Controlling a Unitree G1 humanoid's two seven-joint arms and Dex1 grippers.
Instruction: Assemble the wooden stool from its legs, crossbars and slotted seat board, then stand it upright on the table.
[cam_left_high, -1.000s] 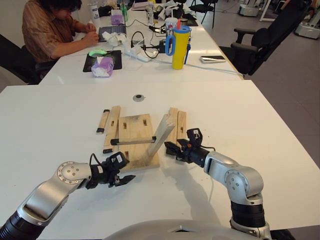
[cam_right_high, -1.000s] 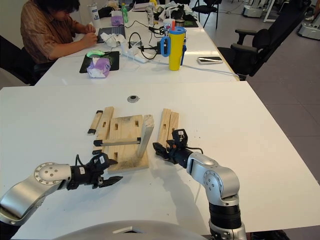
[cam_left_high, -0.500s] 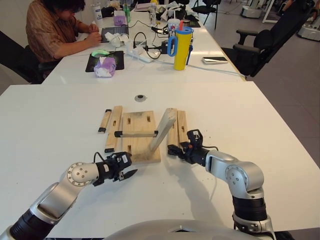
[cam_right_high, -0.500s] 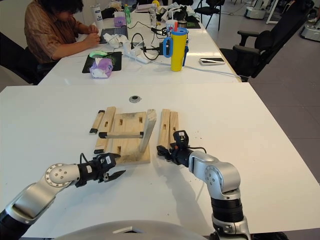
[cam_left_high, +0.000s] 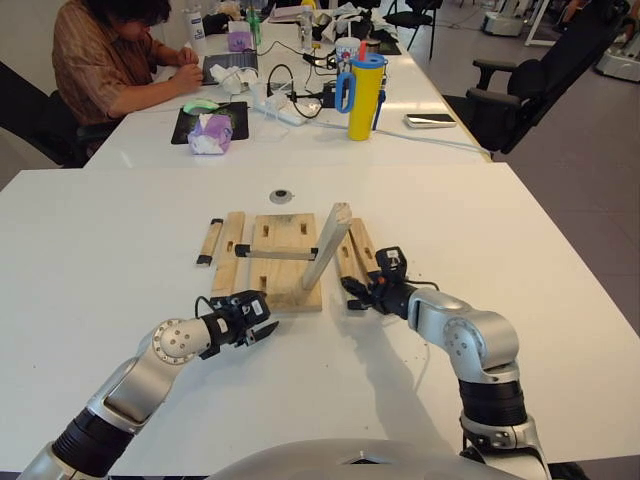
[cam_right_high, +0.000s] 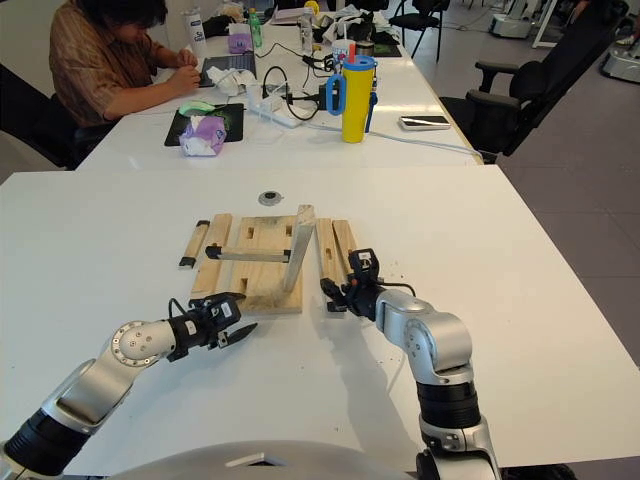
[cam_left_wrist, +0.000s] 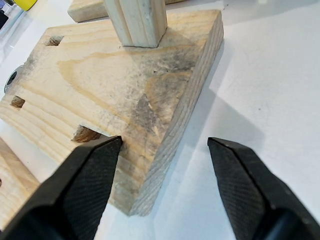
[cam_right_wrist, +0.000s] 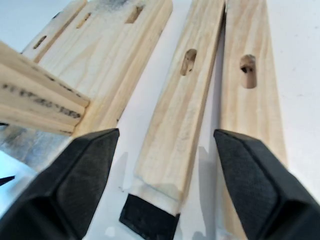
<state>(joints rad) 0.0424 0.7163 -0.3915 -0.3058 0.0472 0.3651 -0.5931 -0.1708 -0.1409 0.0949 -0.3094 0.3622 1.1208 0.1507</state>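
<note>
Left tool (cam_left_high: 270, 330), right tool (cam_left_high: 350, 295), both spread.

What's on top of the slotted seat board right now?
On the slotted wooden seat board, a pale wooden leg stands tilted near its right edge, a thin crossbar jutting left from it. The leg's foot hides its slot.

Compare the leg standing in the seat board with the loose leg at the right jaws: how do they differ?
The standing pale wooden leg rises tilted from the slotted wooden seat board; the loose pale wooden leg lies flat on the white table. The standing leg carries a thin wooden crossbar; the loose leg's slot is empty. Both are pale square-section wood.
</note>
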